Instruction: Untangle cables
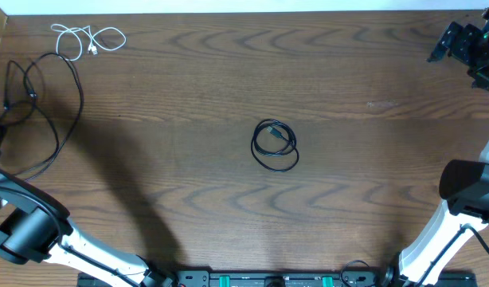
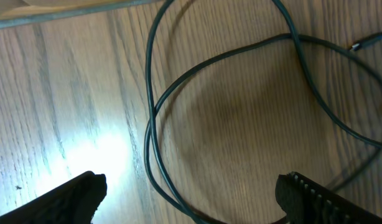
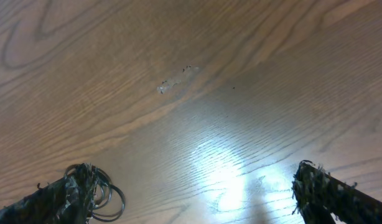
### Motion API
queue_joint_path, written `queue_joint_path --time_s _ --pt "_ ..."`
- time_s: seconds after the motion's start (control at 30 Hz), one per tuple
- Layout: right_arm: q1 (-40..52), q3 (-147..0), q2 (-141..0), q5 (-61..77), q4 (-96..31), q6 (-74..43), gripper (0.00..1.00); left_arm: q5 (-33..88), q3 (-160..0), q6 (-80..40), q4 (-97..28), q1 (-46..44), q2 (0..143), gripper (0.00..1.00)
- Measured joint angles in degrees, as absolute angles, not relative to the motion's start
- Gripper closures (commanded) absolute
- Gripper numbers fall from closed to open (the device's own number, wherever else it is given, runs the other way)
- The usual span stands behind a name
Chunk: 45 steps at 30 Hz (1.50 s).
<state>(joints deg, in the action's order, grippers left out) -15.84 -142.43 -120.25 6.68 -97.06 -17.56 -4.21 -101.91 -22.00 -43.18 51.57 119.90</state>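
A short white cable (image 1: 89, 38) lies loosely looped at the far left of the table. A longer black cable (image 1: 49, 104) sprawls in wide loops below it. The left wrist view shows its strands (image 2: 178, 87) crossing on the wood. A short black cable (image 1: 275, 145) lies in a small coil at the table's centre. It also shows beside the left finger in the right wrist view (image 3: 110, 198). My left gripper (image 2: 191, 199) is open, low over the long black cable's loops, with the strands on the table below its fingers. My right gripper (image 1: 463, 44) (image 3: 191, 193) is open and empty at the far right corner.
The wooden table's far edge (image 2: 54, 14) runs just beyond the white cable. A small pale scuff (image 3: 177, 79) marks the wood ahead of my right gripper. The arm bases (image 1: 268, 279) stand along the front edge.
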Motion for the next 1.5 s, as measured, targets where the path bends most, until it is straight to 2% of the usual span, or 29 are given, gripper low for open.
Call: queue_joint_path --time_s 0.33,0.77,1.13,1.23,1.33,1.5 --pt "-15.84 -142.43 -120.25 6.68 -97.06 -17.56 0.01 1.32 -101.91 -17.3 -42.39 47.31 119.9 0.09" --pt "-15.84 -142.43 -120.25 6.68 -97.03 -17.56 0.01 6.59 -98.76 -2.28 -38.41 28.99 120.14 0.09" --pt "-15.84 -142.43 -120.25 6.68 -97.06 -17.56 0.01 5.8 -97.84 4.89 -35.94 31.55 127.96 0.09" --pt "-15.84 -142.43 -120.25 6.68 -97.06 -17.56 0.01 7.7 -97.84 7.77 -35.83 32.8 128.92 0.14" --pt "-15.84 -142.43 -120.25 6.68 -97.06 -17.56 0.01 8.73 -97.84 9.37 -35.42 33.34 129.67 0.37" --pt "-15.84 -142.43 -120.25 6.68 -97.06 -17.56 0.01 8.93 -97.86 10.98 -34.54 33.45 130.08 0.65"
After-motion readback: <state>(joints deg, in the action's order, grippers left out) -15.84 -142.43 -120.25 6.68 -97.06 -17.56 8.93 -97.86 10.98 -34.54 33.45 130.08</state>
